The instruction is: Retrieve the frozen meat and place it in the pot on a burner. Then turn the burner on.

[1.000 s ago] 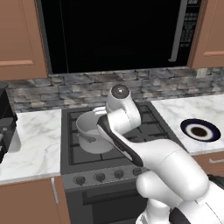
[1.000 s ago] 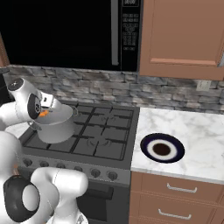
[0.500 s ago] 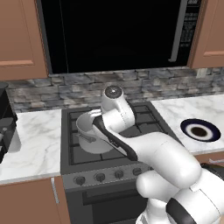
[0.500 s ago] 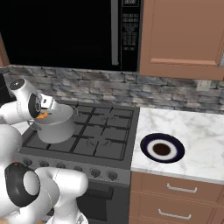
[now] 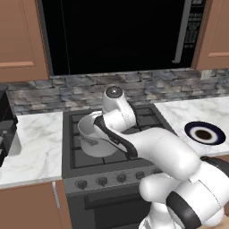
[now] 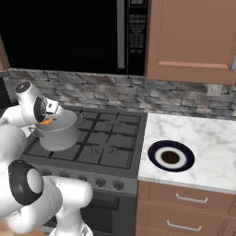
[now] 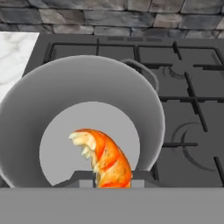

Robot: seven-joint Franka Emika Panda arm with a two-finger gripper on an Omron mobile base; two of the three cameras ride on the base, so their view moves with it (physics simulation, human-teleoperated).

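The pot (image 5: 91, 136) is a wide silver-grey pan with a short side handle, standing on the front left burner of the stove (image 5: 138, 117). In the right base view the pot (image 6: 58, 134) sits just under my hand. My gripper (image 7: 112, 178) is shut on the frozen meat (image 7: 106, 160), an orange and pale curved piece. It hangs over the open inside of the pot (image 7: 65, 83), above its flat bottom. From the right side, the frozen meat (image 6: 46, 121) shows as an orange speck at the gripper (image 6: 49, 118), level with the pot's rim.
The stove's knobs (image 5: 102, 181) line its front edge. A dark-rimmed plate (image 6: 170, 156) lies on the marble counter to the right. A black microwave (image 5: 120, 36) hangs above, and a dark appliance (image 5: 5, 127) stands on the left counter.
My hand has shifted slightly to the left over the pot, still holding the meat. The pot has not moved.
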